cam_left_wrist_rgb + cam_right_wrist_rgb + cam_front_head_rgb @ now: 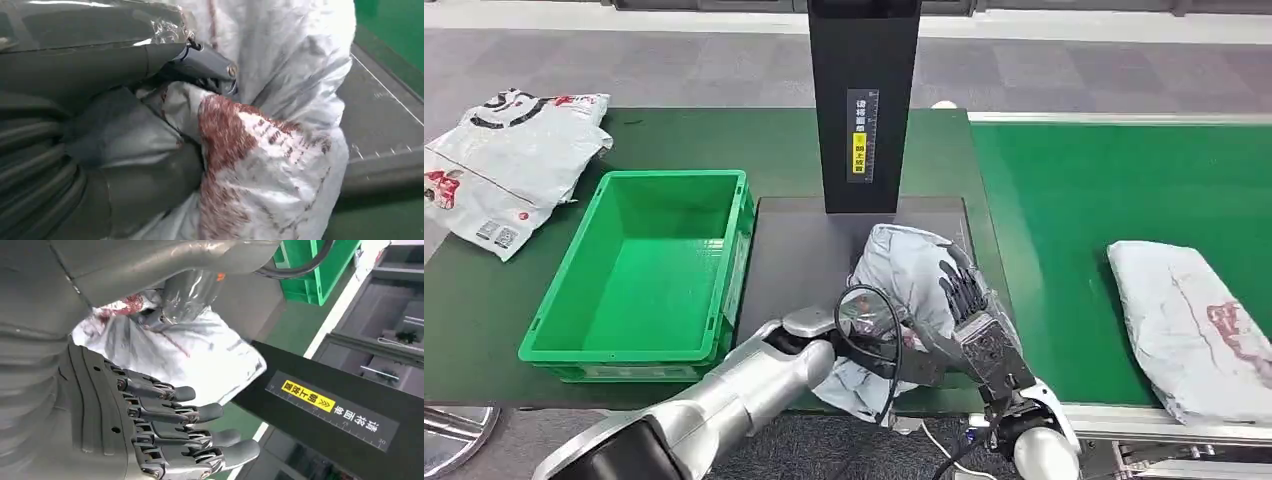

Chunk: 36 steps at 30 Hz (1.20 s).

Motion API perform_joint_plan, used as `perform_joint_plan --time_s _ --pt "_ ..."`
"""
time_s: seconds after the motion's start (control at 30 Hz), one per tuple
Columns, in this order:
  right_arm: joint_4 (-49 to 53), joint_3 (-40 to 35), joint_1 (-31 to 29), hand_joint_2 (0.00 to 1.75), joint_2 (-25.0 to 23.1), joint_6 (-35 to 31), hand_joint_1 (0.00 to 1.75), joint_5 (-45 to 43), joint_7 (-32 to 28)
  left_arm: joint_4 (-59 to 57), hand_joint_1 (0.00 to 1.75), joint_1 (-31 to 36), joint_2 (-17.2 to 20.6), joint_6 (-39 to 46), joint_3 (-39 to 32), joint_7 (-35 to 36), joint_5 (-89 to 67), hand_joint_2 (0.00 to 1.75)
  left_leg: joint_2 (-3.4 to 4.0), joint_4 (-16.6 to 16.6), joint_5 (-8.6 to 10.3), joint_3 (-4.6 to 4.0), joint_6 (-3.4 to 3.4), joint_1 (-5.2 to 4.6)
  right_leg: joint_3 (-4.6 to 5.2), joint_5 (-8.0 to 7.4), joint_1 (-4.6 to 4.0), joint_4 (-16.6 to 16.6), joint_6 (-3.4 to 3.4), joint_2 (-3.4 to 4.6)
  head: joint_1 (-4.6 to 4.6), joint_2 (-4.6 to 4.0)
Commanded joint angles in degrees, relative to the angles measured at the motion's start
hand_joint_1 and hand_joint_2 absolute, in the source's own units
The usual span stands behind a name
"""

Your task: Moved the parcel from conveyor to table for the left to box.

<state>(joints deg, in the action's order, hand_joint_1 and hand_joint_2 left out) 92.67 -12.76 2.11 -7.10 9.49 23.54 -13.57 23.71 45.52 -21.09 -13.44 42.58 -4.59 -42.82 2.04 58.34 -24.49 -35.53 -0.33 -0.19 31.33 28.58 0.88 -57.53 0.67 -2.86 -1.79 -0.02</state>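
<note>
Low centre of the head view, the left hand grips the crumpled grey plastic parcel while the right hand, fingers spread, should clear away before any lift toward the green plastic crate.

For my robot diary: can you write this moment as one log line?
left hand: grips parcel | right hand: open beside it | parcel: on dark mat | green box: empty

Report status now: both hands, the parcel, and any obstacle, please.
Left hand grips grey parcel over the dark scale platform. Right hand open, beside parcel. Green crate empty; black post close behind.
</note>
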Motion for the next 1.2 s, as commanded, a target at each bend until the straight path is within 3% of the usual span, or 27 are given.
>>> perform_joint_plan --time_s 0.03,0.6,0.8,1.07,1.2 --pt "1.1 1.1 0.6 1.75 0.8 0.1 0.00 0.0 0.2 -5.1 1.75 1.0 1.1 -1.1 6.6 0.3 1.2 1.75 -0.10 -0.2 0.08 0.17 -0.05 0.08 -0.15 -0.14 -0.04 0.3 -0.08 0.38 0.00 0.02" --pt "2.0 2.2 0.5 1.75 1.5 0.1 0.00 -0.4 0.0 -4.8 1.75 2.0 1.1 0.1 8.0 -0.1 3.1 1.75 -0.04 0.0 0.01 0.08 -0.03 0.04 -0.06 -0.05 -0.02 0.1 -0.03 0.19 0.00 0.02" --pt "3.9 2.6 3.1 1.75 1.7 -0.1 0.00 -0.8 -0.2 -5.7 1.75 3.5 1.3 3.4 5.5 -1.7 5.5 1.75 -0.09 0.0 0.02 0.06 -0.02 0.02 -0.04 -0.03 0.00 0.0 -0.03 0.13 0.00 0.00" --pt "4.3 2.8 3.3 1.75 1.5 -0.1 0.00 -0.9 -0.2 -5.8 1.75 3.4 1.3 3.8 5.3 -1.7 5.5 1.75 -0.11 -0.1 0.07 0.11 -0.05 0.10 -0.09 -0.14 -0.07 0.2 -0.07 0.38 0.00 0.00" --pt "5.8 4.8 5.6 1.75 0.2 -0.3 0.00 -0.6 0.2 -1.8 1.75 4.8 3.1 10.7 -1.2 -4.1 8.3 1.75 -0.14 -0.1 0.06 0.05 -0.06 0.11 -0.05 -0.11 -0.08 0.1 -0.07 0.32 0.00 0.00"
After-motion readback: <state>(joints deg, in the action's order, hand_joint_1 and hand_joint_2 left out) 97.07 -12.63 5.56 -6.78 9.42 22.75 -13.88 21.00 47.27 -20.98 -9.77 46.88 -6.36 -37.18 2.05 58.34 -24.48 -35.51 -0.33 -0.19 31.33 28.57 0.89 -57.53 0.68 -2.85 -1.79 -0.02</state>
